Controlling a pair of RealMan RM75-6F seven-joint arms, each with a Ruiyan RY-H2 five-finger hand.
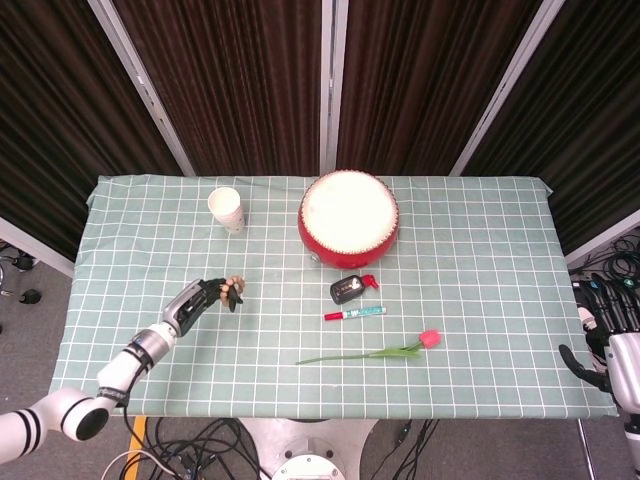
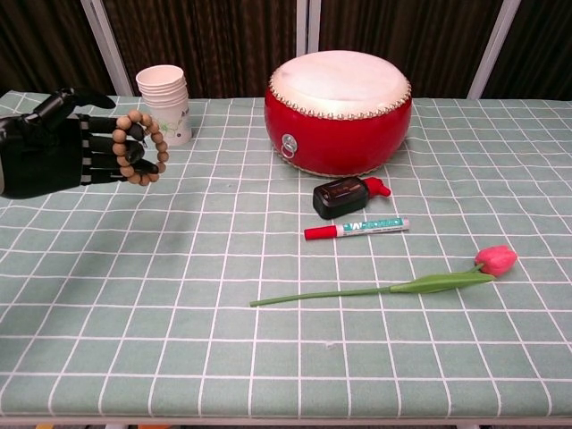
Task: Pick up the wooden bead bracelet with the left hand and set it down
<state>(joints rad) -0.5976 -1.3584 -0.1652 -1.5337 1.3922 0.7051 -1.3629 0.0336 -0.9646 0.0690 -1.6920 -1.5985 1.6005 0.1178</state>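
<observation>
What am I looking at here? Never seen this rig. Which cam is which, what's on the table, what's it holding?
It is a two-armed robot at a table, each arm ending in a robot hand with fingers. One picture is from a head camera looking down on the table; the other is from a chest camera looking across it.

The left robot hand is black and holds a wooden bead bracelet on its fingertips, above the green checked tablecloth. The right robot hand shows only in the head view, off the table's right edge, holding nothing; its fingers cannot be made out.

On the cloth: a stack of paper cups, a red drum, a small black device with a red part, a red-capped marker and a pink tulip.
</observation>
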